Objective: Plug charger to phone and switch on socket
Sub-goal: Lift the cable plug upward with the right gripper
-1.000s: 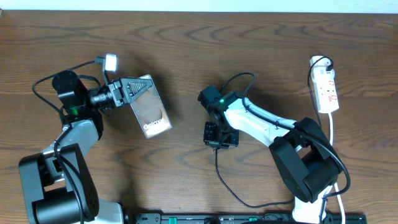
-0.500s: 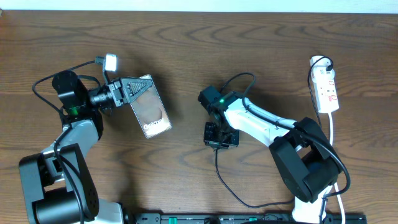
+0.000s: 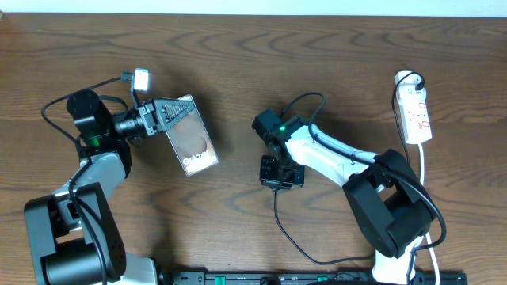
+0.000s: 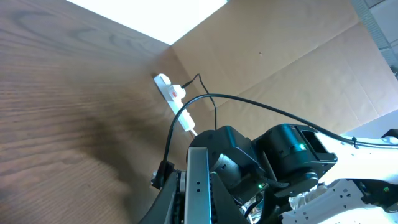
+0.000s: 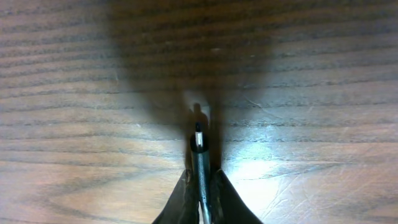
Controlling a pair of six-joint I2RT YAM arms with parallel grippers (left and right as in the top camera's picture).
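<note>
L hand grips phone; R hand pinches charger tip.

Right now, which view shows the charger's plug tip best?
Right wrist: the charger plug tip sits centred in frame, pinched between the right fingers and pointing away from the camera. Overhead shows only its trailing cable; the tip is hidden. Left wrist doesn't show the tip at all.
</note>
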